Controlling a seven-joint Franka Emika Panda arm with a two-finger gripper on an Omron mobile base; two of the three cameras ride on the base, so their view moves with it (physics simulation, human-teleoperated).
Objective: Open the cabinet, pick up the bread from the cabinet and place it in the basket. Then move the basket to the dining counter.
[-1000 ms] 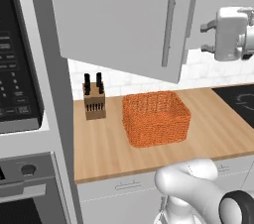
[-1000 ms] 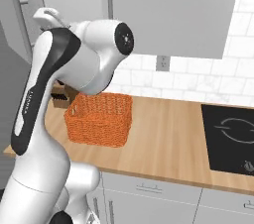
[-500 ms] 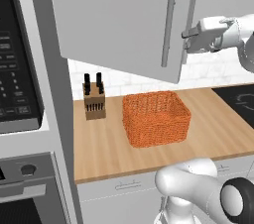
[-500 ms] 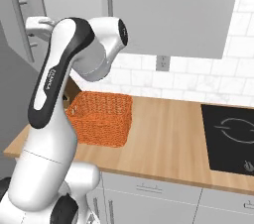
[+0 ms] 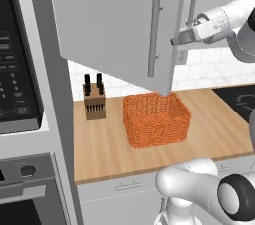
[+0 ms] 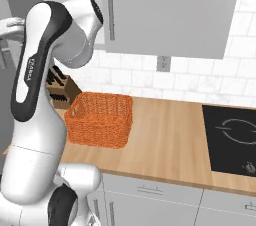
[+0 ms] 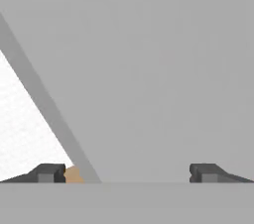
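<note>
Right now your two-finger gripper (image 5: 175, 41) stands with its dark fingertips (image 7: 48, 173) spread wide and nothing between them. In the left base view you find it at about two o'clock from the middle of the frame, just behind the swung-out edge of the light grey flat-fronted wall cabinet (image 5: 114, 25), whose left door hangs partly open toward you. That door's long vertical metal bar handle (image 5: 155, 30) sits at about nine o'clock from the gripper, near it; I cannot tell whether they touch. In the hand view you look straight at a flat grey panel with a darker grey edge running diagonally from ten o'clock down to six o'clock, and a small tan patch (image 7: 73, 174) shows just beside the left fingertip; what it is I cannot tell.

The orange woven rectangular basket (image 5: 156, 119) sits open-topped on the light wood counter (image 5: 99, 149), at about six o'clock from the open door's lower corner. A wooden knife block with black handles (image 5: 93, 100) stands at nine o'clock from the basket, apart from it. In the right base view the black cooktop (image 6: 233, 137) lies at three o'clock from the basket (image 6: 99, 119), well apart, and a grey wall outlet (image 6: 162, 63) is on the white square-tile backsplash (image 6: 200, 77) above.
</note>
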